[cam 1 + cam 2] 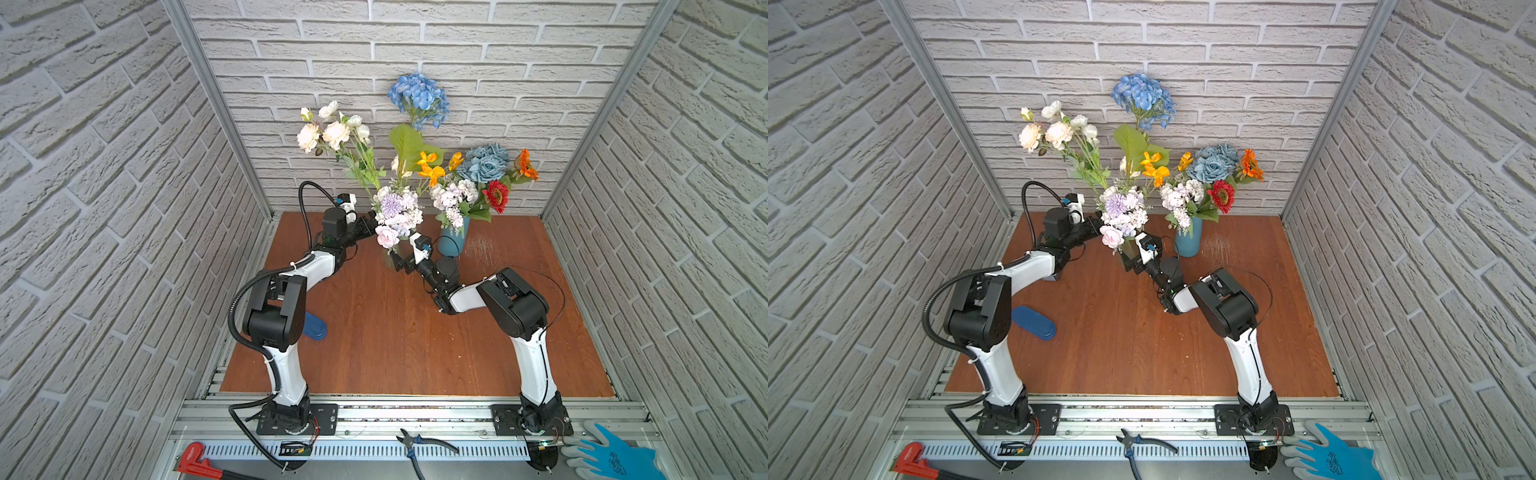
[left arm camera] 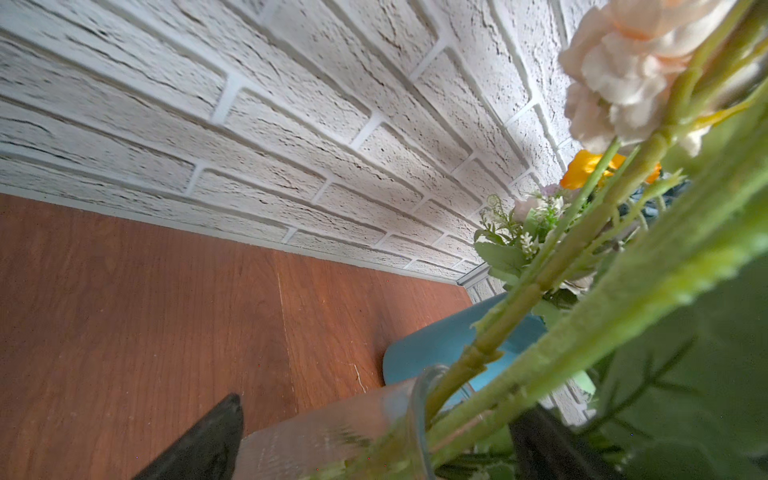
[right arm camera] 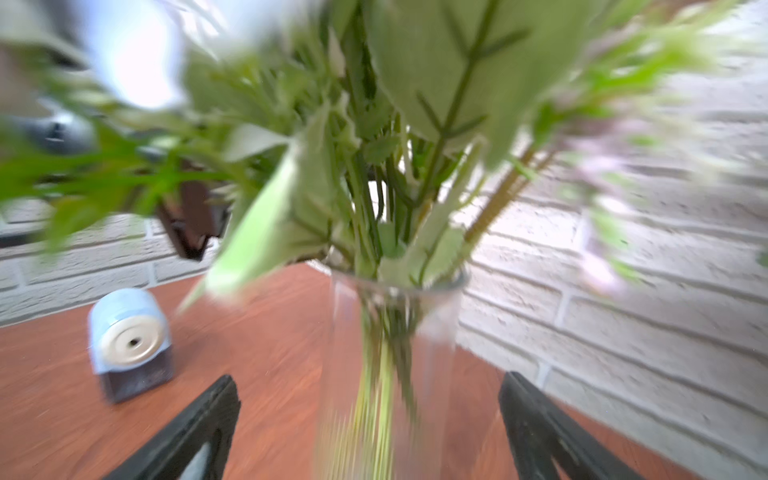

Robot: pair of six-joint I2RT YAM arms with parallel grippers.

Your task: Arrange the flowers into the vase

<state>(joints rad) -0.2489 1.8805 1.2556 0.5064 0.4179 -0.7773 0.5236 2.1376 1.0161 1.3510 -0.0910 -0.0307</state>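
Two vases hold all the flowers [image 1: 397, 208]: most stand in the glass vase [image 3: 395, 353], the rest in the blue vase [image 1: 453, 245] beside it. No stem lies loose on the surface [image 1: 374, 332], so arranging seems nearly finished. The left gripper [image 2: 376, 405] and right gripper [image 3: 368, 380] flank the glass vase, jaws apart, empty.

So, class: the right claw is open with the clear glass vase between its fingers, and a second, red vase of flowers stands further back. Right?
Not quite: the second vase is blue, not red, as both top views show. The right claw is open around the clear glass vase.
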